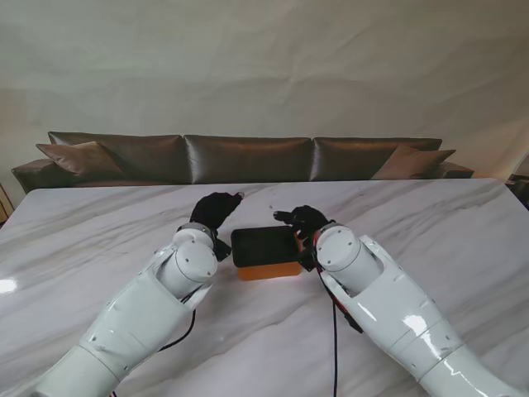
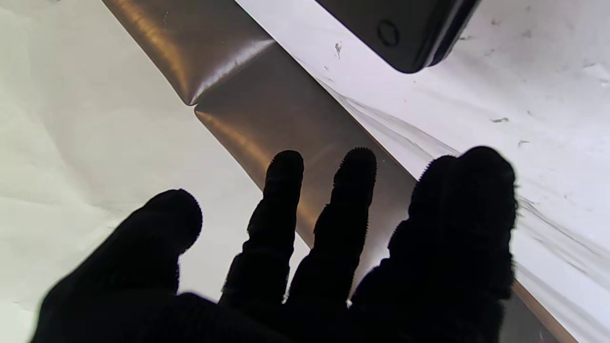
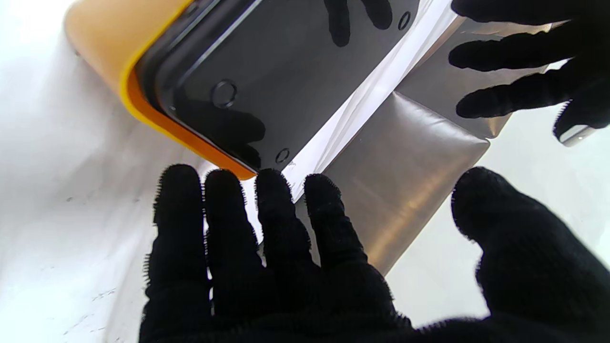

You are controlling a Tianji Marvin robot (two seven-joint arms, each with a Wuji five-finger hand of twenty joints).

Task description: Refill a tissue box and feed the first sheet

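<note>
Now flanking the orange tissue box (image 1: 266,255) with its black lid (image 1: 264,246) at frame centre — left hand (image 1: 214,210) and right hand (image 1: 302,222), fingers spread, gripping nothing.

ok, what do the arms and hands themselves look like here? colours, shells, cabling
Both arms have glossy white rounded shells with domed joint caps; the left arm and right arm look alike. A black cable hangs beside the right arm, and another runs under the left. The left hand and right hand are five-fingered and covered in black fuzzy knit gloves. I can make out no markings.
</note>
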